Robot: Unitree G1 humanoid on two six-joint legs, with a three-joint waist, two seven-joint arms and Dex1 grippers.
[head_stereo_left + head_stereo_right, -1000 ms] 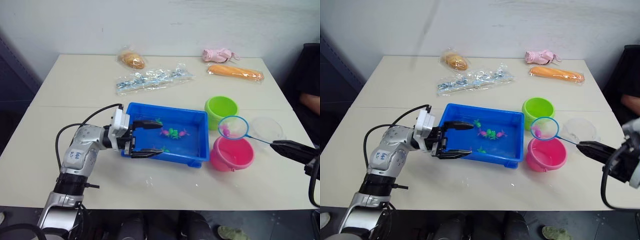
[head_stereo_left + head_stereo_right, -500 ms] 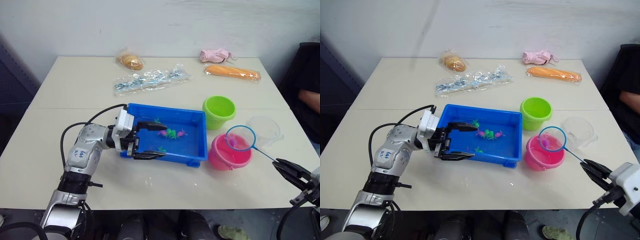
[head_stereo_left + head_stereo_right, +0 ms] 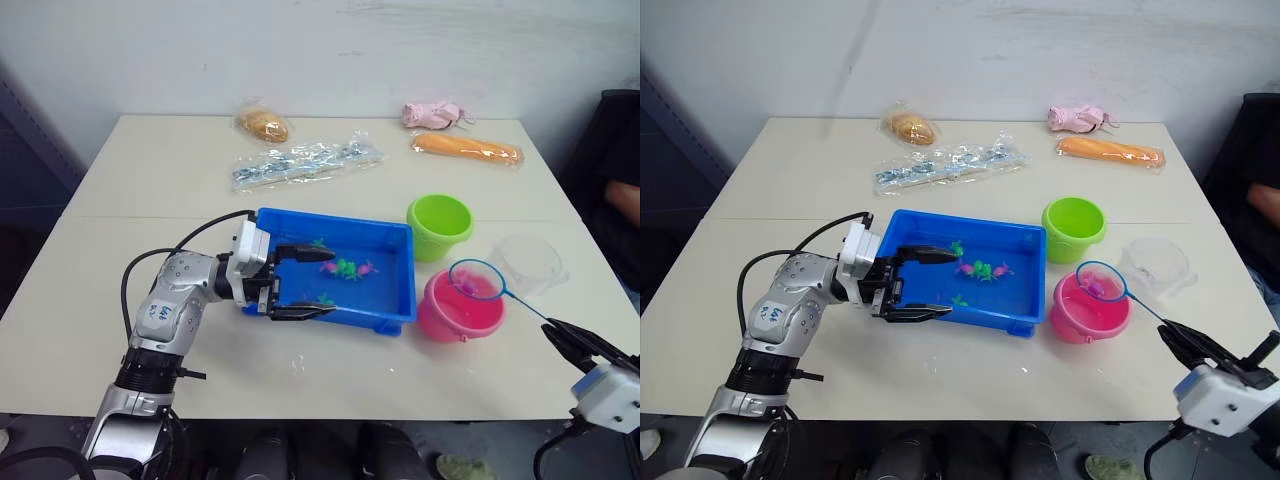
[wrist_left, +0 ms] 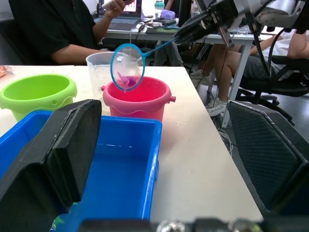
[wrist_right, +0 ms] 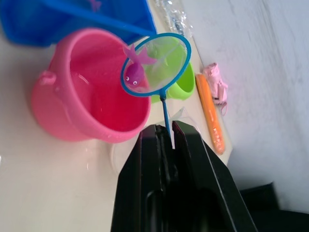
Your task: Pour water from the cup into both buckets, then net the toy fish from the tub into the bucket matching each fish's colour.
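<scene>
Pale table against a white wall, net held over the pink bucket.

We see the blue tub near the table's middle, green and pink toy fish lying in it. The left gripper has its fingers spread wide across the tub's 9 o'clock end. From the tub, the green bucket sits at 2 o'clock, the pink bucket at 4 o'clock, and the clear cup just past both. The right gripper pinches the net by its handle, the hoop above the pink bucket (one pink fish in the mesh).
</scene>
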